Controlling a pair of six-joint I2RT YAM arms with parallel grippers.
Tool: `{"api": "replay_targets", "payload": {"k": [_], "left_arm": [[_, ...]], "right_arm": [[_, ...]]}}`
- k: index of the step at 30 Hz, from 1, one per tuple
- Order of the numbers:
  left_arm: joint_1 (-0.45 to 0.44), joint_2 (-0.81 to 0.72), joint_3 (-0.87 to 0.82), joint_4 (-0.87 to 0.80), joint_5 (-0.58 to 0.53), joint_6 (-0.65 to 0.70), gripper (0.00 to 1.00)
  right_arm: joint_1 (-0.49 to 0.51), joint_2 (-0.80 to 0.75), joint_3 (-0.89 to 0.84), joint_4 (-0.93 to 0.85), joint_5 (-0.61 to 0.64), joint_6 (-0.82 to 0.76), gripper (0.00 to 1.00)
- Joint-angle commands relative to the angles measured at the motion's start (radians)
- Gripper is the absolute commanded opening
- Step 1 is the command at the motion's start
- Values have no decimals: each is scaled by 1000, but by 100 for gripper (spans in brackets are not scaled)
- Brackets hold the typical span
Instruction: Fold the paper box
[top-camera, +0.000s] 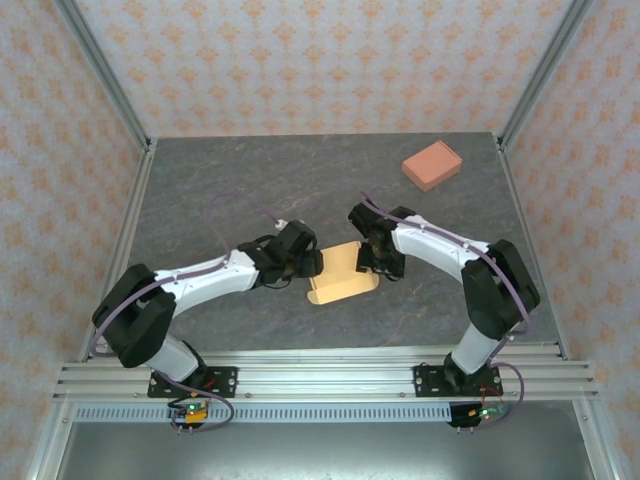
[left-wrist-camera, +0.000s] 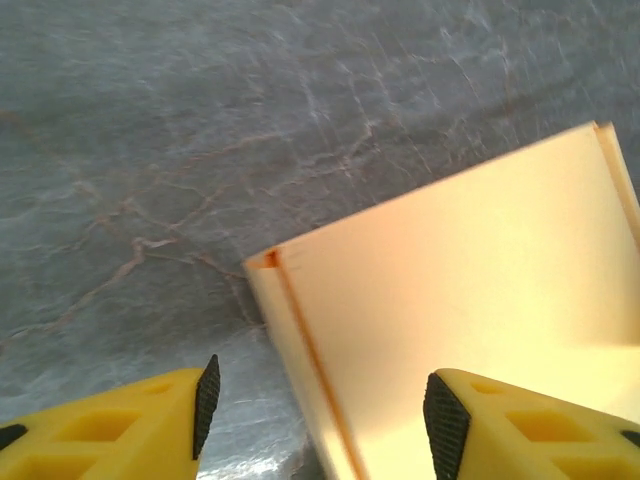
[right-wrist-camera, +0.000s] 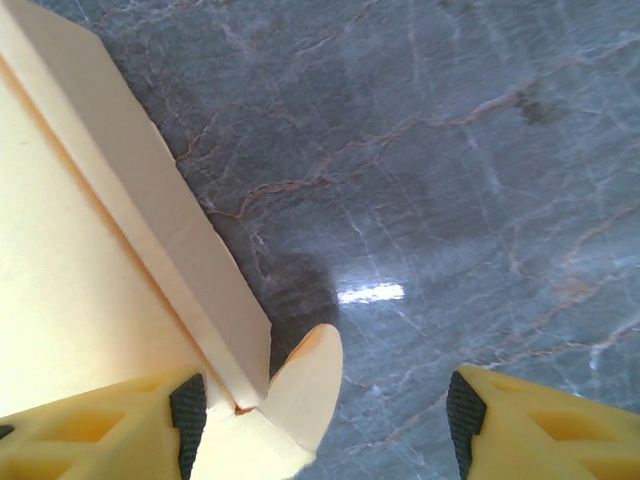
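Note:
A pale yellow paper box (top-camera: 342, 273) lies partly folded on the dark marble table between the two arms. My left gripper (top-camera: 312, 263) hovers at its left edge, open, with the box's folded side wall (left-wrist-camera: 300, 350) between its spread fingers and touching neither. In the left wrist view the box panel (left-wrist-camera: 480, 280) spreads out to the right. My right gripper (top-camera: 372, 262) is open at the box's right edge. In the right wrist view a raised side flap (right-wrist-camera: 150, 200) and a rounded tab (right-wrist-camera: 305, 385) stand between its fingers, close to the left fingertip (right-wrist-camera: 187, 408).
A salmon-coloured closed box (top-camera: 431, 165) sits at the back right of the table. Metal frame posts line both sides, and an aluminium rail (top-camera: 320, 375) runs along the near edge. Bare marble (top-camera: 220, 190) lies behind and left of the box.

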Motion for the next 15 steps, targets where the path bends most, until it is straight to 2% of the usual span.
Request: {"api": "replay_targets", "payload": {"k": [1,8,15], "left_arm": [[-3,47,76,-102,15,80,49],[76,133,82,-133,68,47,31],[95,160,78,-152,69,57,29]], "right_arm": [[-12,-9,-13,46,-51,7,67],[-121,-145,-72,163,-250,-13,66],[-153,-236,-91,196,-304,-298,65]]}}
